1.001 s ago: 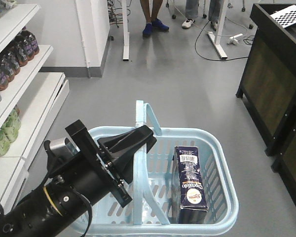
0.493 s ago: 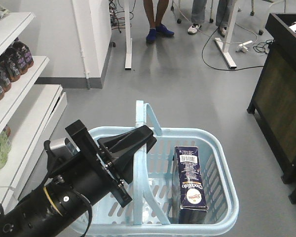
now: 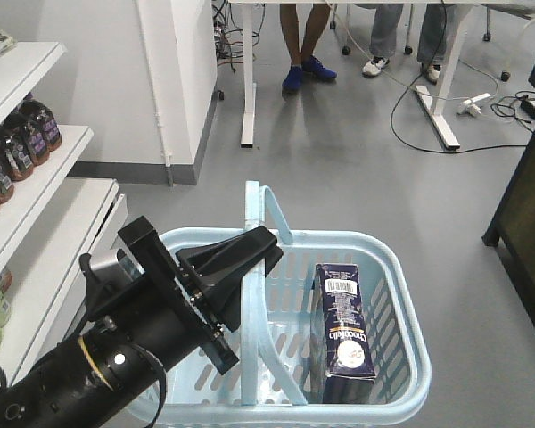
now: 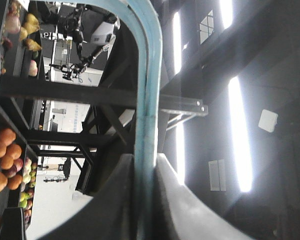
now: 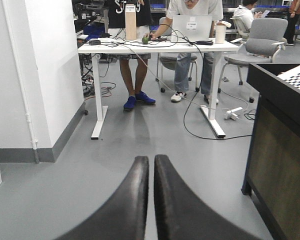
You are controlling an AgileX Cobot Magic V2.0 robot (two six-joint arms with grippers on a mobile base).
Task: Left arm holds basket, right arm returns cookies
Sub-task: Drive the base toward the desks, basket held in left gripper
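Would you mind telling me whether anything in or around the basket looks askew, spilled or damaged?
Nothing stands out: the cookies box rests undamaged inside the basket, no spill shows, and the left gripper is shut squarely on one basket handle.

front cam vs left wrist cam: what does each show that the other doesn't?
Front only: the whole basket with the cookies inside it, and bottles on the shelf. Left wrist only: ceiling lights and oranges on a rack, seen past the fingers. Both: the left gripper shut on the handle.
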